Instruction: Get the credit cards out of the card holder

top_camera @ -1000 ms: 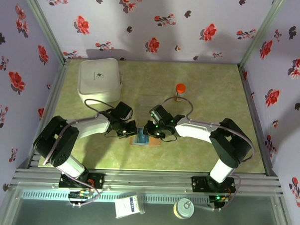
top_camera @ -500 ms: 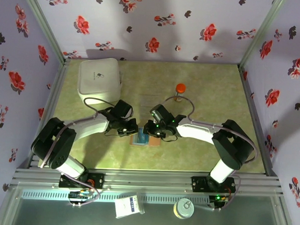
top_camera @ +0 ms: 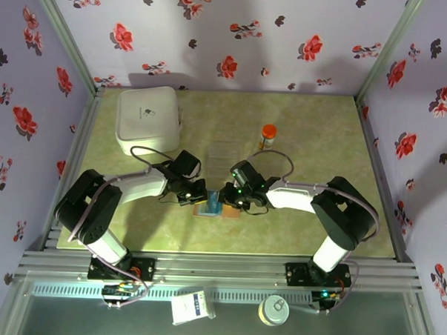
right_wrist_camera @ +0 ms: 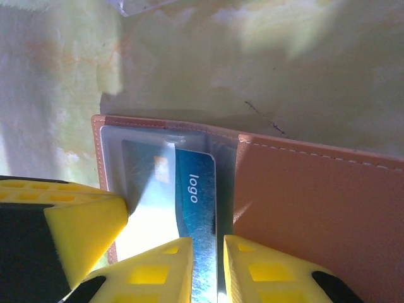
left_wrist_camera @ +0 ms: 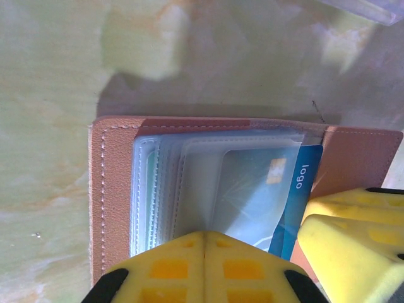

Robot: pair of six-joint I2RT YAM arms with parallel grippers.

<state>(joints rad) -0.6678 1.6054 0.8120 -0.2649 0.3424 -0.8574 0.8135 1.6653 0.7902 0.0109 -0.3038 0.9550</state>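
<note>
Now we see the right gripper (right_wrist_camera: 208,255) partly open around the blue card (right_wrist_camera: 192,183) at six o'clock, the left gripper (left_wrist_camera: 203,243) with jaws together over the card holder (left_wrist_camera: 110,189).

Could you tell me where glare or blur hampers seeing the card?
Right wrist: white glare hides part of the card, yet its print is sharp. Left wrist: clear sleeves haze it. Top external: even light, card tiny.

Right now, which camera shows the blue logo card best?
The right wrist: the card lies close up, logo and chip readable, its end between the right fingers. The left wrist shows it mostly under clear sleeves. The top view gives a small blue patch.
</note>
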